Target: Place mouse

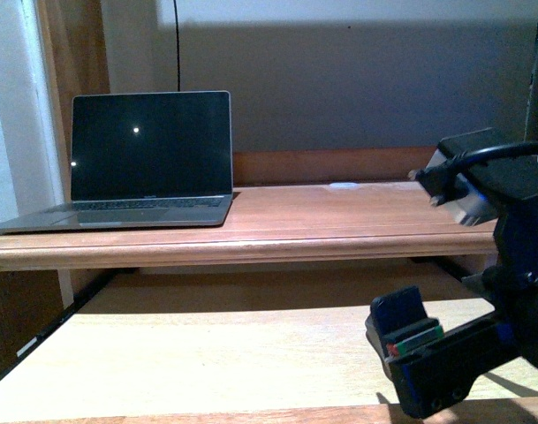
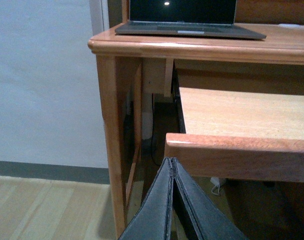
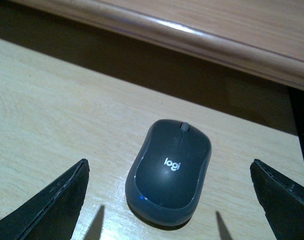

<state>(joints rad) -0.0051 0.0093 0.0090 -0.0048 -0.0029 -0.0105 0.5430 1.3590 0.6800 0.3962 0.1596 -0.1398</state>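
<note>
The mouse (image 3: 169, 172), a small dark grey oval with a white logo and a scroll wheel, lies flat on the pale lower shelf (image 3: 52, 110). My right gripper (image 3: 169, 165) hovers over it, open, with one dark finger on each side and clear gaps to the mouse. In the front view the right arm and gripper (image 1: 423, 358) hang low at the right, and the mouse is hidden behind them. My left gripper (image 2: 172, 161) is shut with nothing in it, just below the front edge of the lower shelf (image 2: 241, 155) near the desk's left leg.
An open laptop (image 1: 149, 146) with a dark screen stands at the left of the upper desk top (image 1: 339, 234). A small white object (image 1: 343, 185) lies at the back of that top. The upper top's rounded front edge (image 3: 191, 37) runs just beyond the mouse.
</note>
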